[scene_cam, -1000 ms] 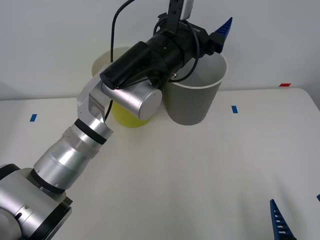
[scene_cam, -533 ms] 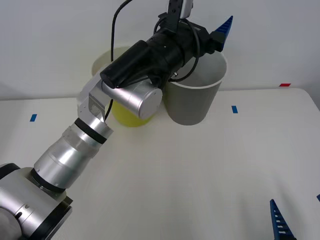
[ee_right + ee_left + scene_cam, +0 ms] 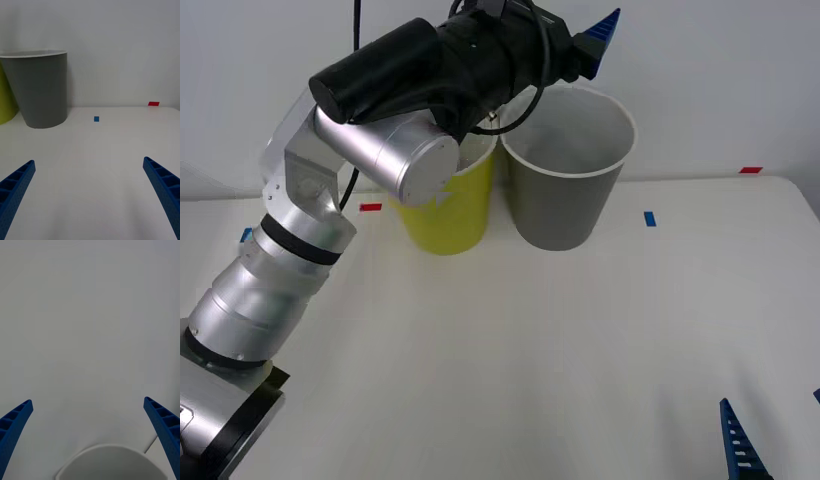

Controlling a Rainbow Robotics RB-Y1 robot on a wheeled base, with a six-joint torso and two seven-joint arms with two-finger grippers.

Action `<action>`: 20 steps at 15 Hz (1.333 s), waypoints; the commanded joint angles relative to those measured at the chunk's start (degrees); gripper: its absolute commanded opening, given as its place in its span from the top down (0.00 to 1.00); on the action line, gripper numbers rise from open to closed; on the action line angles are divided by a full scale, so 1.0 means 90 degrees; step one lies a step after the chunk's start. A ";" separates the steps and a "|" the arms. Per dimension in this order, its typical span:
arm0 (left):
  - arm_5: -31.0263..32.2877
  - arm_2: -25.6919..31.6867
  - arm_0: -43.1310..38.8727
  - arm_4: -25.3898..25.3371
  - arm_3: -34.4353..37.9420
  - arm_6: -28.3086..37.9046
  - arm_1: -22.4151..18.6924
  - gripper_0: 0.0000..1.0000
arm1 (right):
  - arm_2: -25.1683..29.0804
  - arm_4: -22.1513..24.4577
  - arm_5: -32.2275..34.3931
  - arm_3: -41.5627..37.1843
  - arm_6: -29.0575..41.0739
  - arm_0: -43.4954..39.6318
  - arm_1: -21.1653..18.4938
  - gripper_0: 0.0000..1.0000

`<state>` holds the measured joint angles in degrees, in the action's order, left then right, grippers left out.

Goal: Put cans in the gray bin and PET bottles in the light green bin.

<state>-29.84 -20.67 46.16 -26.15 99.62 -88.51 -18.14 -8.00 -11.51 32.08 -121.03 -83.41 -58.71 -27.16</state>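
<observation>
Left tool [image 3: 90, 435] raised high over far edge of gray bin [image 3: 565, 190], fingers spread apart, nothing between them: likely posture after drop, judging by position over rim. Right tool [image 3: 88, 195] low at near right of table [image 3: 580, 350], fingers apart, empty, waiting. Bins: two, gray one right, light green bin [image 3: 445, 210] just left, sides nearly touching. Can: none on table; possibly inside gray bin, interior bottom hidden.
</observation>
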 commanded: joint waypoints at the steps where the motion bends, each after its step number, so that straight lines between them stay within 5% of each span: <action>1: -0.0884 0.0509 -0.0412 0.0103 0.1031 -0.0059 -0.0143 0.00 | 0.0000 0.0000 0.0000 0.0000 0.0000 0.0000 0.0000 0.00; 13: -0.1665 0.2306 -0.3938 -0.0024 0.4576 -0.0137 -0.0563 0.00 | 0.0000 0.0000 0.0000 0.0000 0.0000 0.0000 0.0000 0.00; 20: 0.0317 0.3009 -0.6525 -0.0063 0.5113 -0.0098 -0.0904 0.00 | 0.0000 0.0000 0.0000 0.0000 0.0000 0.0000 0.0000 0.00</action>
<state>-29.75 5.48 -9.67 -26.54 145.56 -89.55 -25.95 -8.00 -11.51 32.08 -121.03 -83.41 -58.71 -27.16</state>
